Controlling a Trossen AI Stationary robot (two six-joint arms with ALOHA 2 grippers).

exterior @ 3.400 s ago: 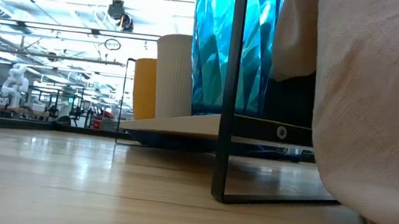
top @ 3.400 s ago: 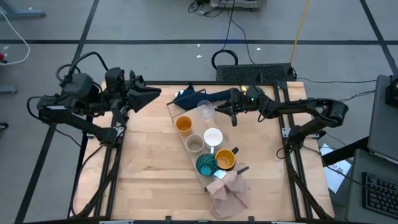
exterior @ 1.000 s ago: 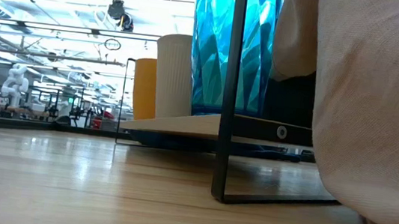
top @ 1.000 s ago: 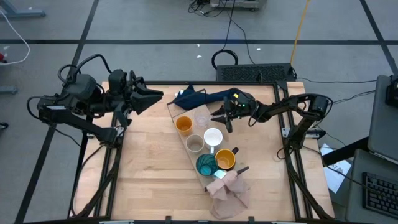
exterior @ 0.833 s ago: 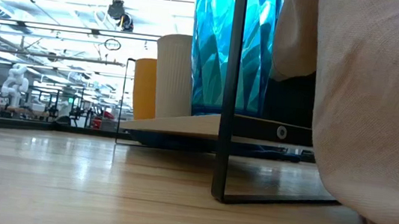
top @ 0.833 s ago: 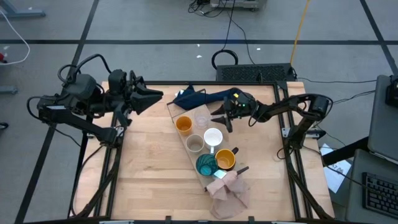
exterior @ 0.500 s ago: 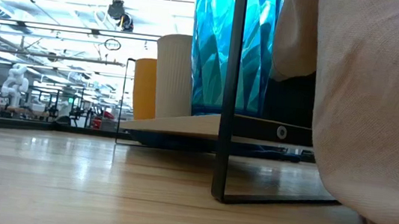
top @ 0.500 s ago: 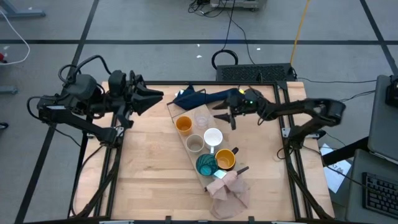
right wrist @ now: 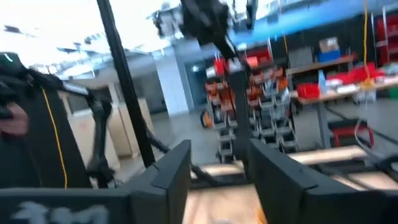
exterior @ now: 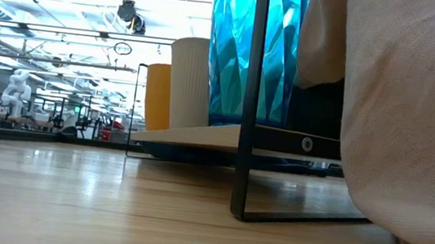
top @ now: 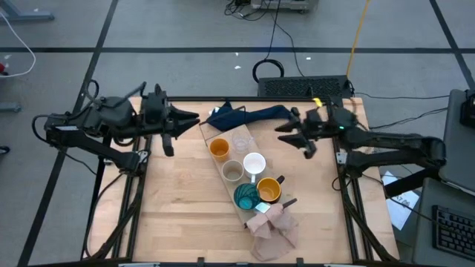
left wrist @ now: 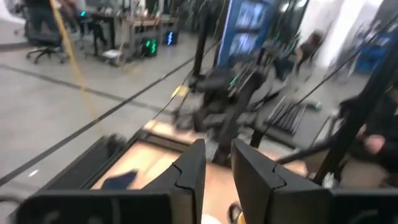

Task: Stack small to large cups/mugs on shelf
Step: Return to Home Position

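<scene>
Left gripper: hangs over the far-left part of the table, just left of the shelf's far end and not touching it. Its fingers are a narrow slit apart with nothing between them.
Right gripper: hangs to the right of the shelf's far end, clear of the cups. Its fingers are parted wider, and it is empty too.
Why they hang there: I'd say the stacking is done and this is the parking step, since no cup stands loose on the table.
Shelf: a long pale-wood board, slanting from far-left to near-right and raised on thin black metal legs.
Cups: all six stand upright on the board. The clear glass is farthest, then the orange, beige-grey, white mug and mustard-yellow mug, whose handle points right. The teal is nearest.
Textures: the teal cup is faceted and translucent. The beige-grey one is matte and finely ribbed. The glass almost vanishes against the wood.
Cloths: a dark blue cloth lies crumpled at the far end. A coarse-woven pinkish-beige cloth is heaped against the near end.
</scene>
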